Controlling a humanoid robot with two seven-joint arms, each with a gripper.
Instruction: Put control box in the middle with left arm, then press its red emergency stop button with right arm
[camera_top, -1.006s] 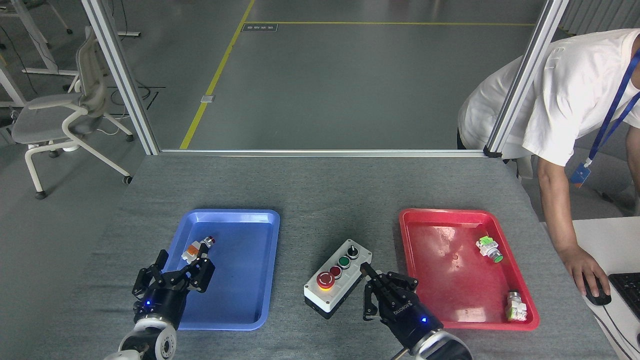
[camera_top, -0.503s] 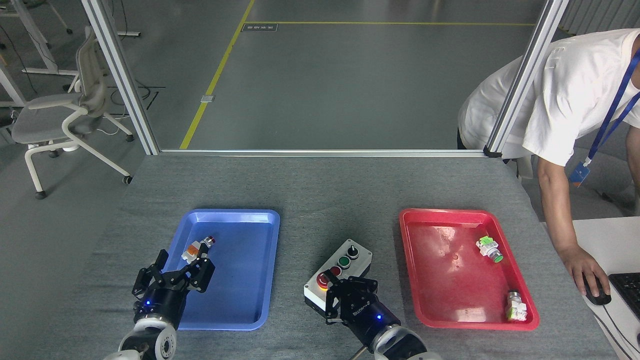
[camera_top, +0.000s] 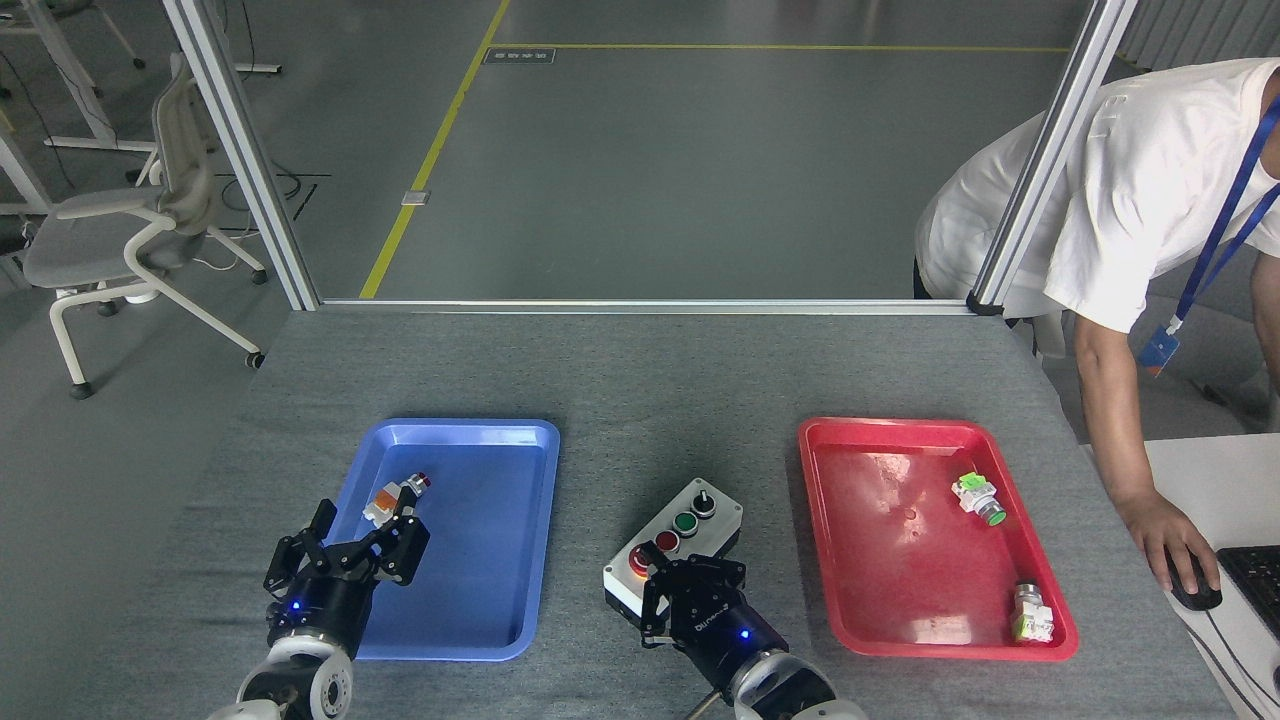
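Control box (camera_top: 680, 545) lying slantwise on grey cloth (camera_top: 640, 400) at lower centre, between blue tray (camera_top: 520, 432) and red tray (camera_top: 830, 440). Right gripper (camera_top: 665, 585) over its near end, fingers drawn together, covering part of the big red button (camera_top: 638, 562); contact unclear. Left gripper (camera_top: 345, 545) at lower left, fingers spread, empty, beside the blue tray's small switch part (camera_top: 392, 497).

White lettering on the right gripper (camera_top: 668, 583) is too blurred to read.

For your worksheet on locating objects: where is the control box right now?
In the head view, the control box sits on the grey table, between the blue tray on the left and the red tray on the right, with the right gripper at its near end.
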